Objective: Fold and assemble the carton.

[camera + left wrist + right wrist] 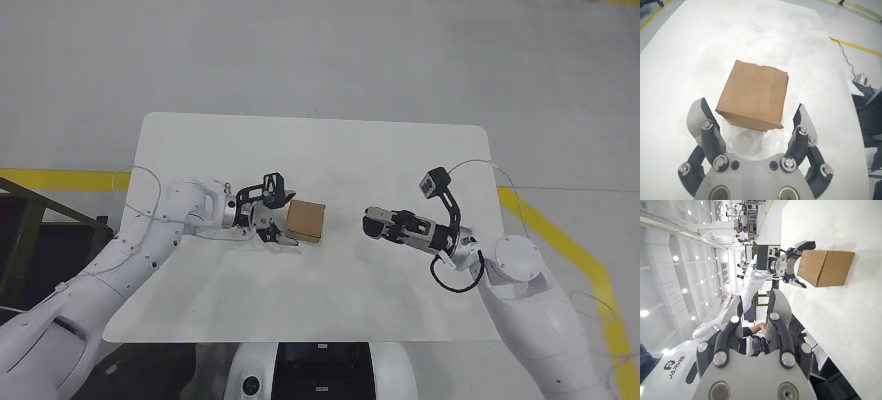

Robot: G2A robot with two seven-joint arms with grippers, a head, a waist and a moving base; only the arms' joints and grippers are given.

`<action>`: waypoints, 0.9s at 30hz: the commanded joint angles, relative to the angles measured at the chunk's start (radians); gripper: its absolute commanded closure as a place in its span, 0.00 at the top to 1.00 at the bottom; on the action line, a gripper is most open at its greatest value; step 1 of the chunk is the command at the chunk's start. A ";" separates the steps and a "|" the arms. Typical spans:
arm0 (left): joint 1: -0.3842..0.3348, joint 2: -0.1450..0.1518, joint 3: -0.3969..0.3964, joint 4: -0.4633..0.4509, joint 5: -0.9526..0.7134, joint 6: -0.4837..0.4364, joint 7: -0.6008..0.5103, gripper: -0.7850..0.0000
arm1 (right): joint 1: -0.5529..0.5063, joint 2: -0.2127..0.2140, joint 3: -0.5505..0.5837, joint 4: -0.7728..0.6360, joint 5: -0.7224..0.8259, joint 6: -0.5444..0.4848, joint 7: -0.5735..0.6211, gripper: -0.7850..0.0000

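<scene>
Carton [306,221] noted squared up, flaps closed, standing mid-bench [400,150]. Left gripper [282,212] fingers [696,113] spread wide either side of near face, released, likely bracing position. Right gripper [372,222] well apart, fingers [778,309] narrowly parted, empty, apparently on standby.

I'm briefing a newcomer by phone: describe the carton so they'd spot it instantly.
Find the white table, then the left claw near its middle. Between that claw's open fingers sits the carton, a box, the only brown cardboard thing there.
</scene>
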 commanded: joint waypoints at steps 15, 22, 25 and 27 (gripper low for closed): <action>0.190 0.171 -0.277 -0.136 -0.216 -0.003 0.243 1.00 | -0.015 0.005 0.024 0.087 -0.202 -0.260 -0.092 0.53; 0.235 0.212 -0.405 -0.104 -0.248 -0.003 0.254 1.00 | 0.002 0.011 0.069 0.131 -0.365 -0.345 -0.191 0.92; 0.250 0.221 -0.450 -0.089 -0.258 -0.003 0.250 1.00 | -0.007 0.015 0.096 0.114 -0.473 -0.356 -0.263 0.94; 0.260 0.225 -0.476 -0.082 -0.263 0.000 0.248 1.00 | -0.016 0.018 0.113 0.095 -0.534 -0.364 -0.307 1.00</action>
